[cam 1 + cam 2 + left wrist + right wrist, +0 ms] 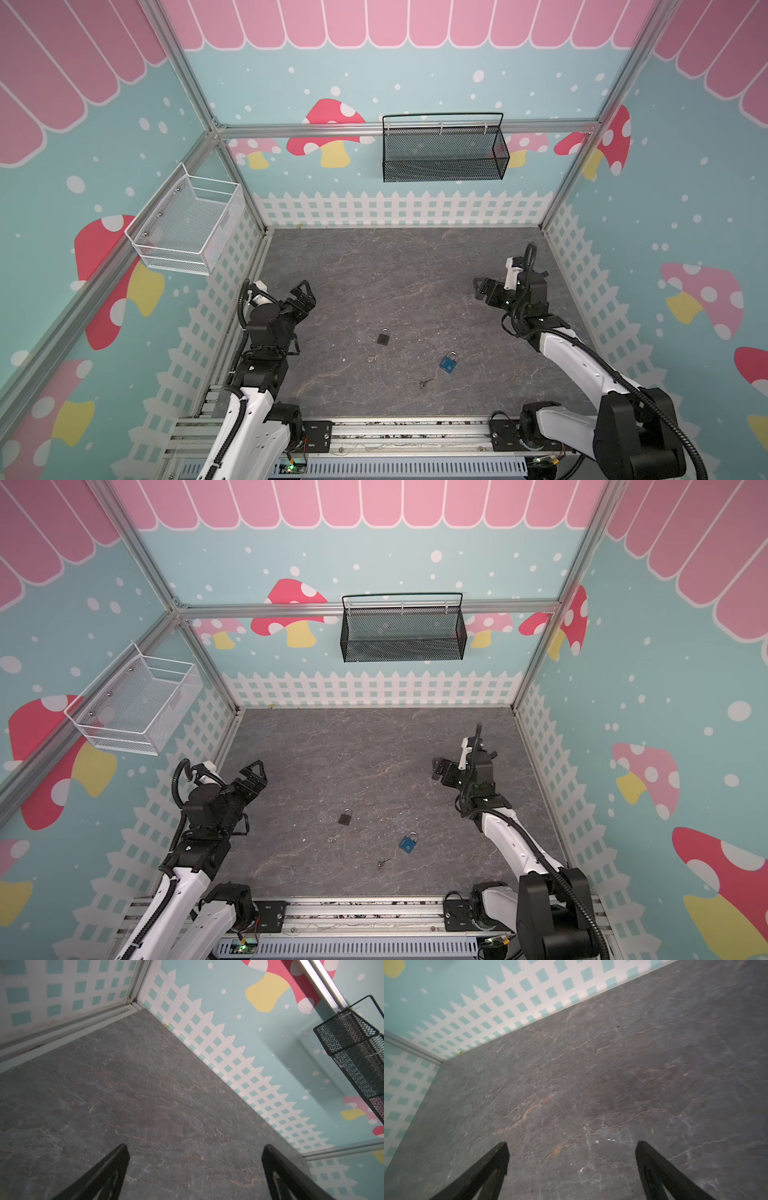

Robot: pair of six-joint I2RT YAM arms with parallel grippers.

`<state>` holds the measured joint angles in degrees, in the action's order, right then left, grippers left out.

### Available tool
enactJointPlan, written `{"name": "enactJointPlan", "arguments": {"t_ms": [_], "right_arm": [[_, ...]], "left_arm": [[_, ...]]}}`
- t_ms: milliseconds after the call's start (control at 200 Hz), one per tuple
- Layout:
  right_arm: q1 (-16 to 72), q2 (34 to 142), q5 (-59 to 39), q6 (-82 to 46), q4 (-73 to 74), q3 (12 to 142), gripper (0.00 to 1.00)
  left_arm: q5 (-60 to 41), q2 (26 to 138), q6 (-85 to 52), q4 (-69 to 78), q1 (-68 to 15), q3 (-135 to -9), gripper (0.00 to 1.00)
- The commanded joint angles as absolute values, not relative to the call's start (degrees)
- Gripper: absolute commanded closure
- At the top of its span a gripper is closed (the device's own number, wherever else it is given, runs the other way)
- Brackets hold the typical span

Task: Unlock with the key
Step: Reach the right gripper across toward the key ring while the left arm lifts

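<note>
Key (424, 382) on desk (395, 270) near blue padlock (449, 362), shaft slanting toward it — nearer right fingers (488, 1169); those and left fingers (108, 1172) wide, empty.

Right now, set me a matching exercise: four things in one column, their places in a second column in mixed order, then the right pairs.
Things:
1. black padlock
2. blue padlock
3. black mesh basket
4. white wire basket

Places:
A. hung on the left wall
B. on the tabletop, right of the other lock
C. hung at the back wall
D. on the tabletop, left of the other lock

Pairs: 1-D, 2-B, 3-C, 4-A
</note>
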<state>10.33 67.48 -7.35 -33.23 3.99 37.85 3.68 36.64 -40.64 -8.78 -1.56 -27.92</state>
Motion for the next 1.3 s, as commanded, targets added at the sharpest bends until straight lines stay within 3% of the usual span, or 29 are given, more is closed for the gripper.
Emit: {"name": "enactJointPlan", "arguments": {"t_ms": [0,245,570,865,1296], "right_arm": [[16.5,67.3,-7.6,-33.4,-3.1,40.8,0.02],[34.7,70.6,-1.2,-34.6,-12.3,47.0,0.02],[54.4,81.0,4.6,-38.5,-17.0,53.5,0.02],[63.4,92.6,8.9,-39.7,-17.4,59.3,0.02],[65.7,103.8,13.0,-40.1,-18.1,66.9,0.02]], "left_arm": [[-3.2,34.9,-42.7,-20.6,-2.4,-31.5,0.0],[-4.0,35.8,-42.9,-34.2,-8.2,-34.8,0.0],[3.6,39.1,-46.3,-40.8,-18.6,-35.9,0.0],[6.5,39.3,-48.5,-41.9,-19.3,-34.3,0.0],[10.8,38.4,-50.1,-43.2,-19.5,-32.9,0.0]]}}
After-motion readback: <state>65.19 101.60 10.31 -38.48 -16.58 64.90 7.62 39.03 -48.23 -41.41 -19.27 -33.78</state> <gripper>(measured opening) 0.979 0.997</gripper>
